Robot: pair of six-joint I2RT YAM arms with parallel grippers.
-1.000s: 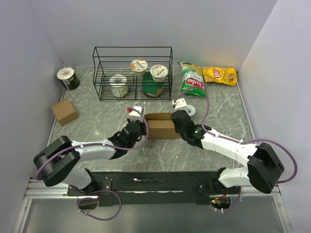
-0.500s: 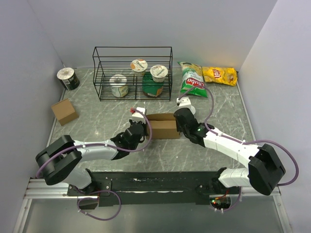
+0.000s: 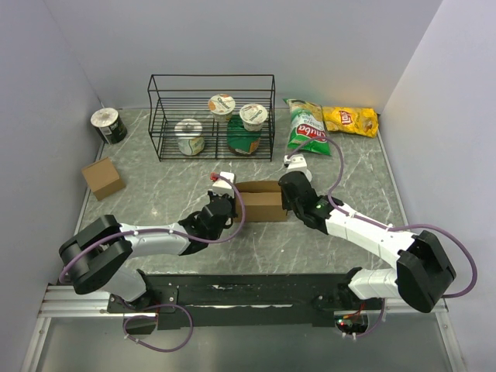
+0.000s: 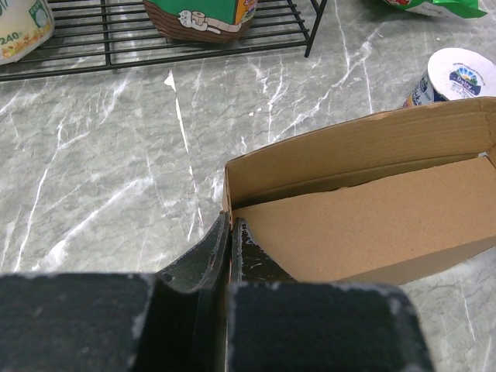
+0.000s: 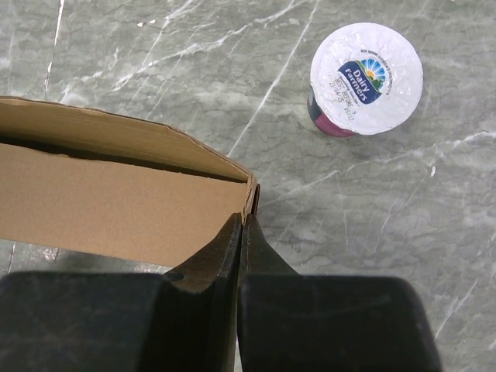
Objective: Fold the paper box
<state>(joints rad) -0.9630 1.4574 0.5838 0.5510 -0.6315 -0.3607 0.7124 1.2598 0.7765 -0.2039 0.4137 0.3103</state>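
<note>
The left gripper point(image 4: 229, 232) and right gripper point(image 5: 242, 225) each pinch an end wall of the box point(image 3: 262, 206), apparently steadying it open for folding.

Top view looks down — close wrist views share the paper box point(image 4: 364, 209).

Item count: one paper box point(image 3: 260, 203), one small box point(image 3: 102, 177), one rack point(image 3: 211, 116), four lidded cups point(image 3: 190, 136) point(image 3: 222, 105) point(image 3: 253, 115) point(image 5: 366, 76), one green tub point(image 3: 244, 140), one can point(image 3: 108, 125), two chip bags point(image 3: 307, 126) point(image 3: 350, 120).
</note>
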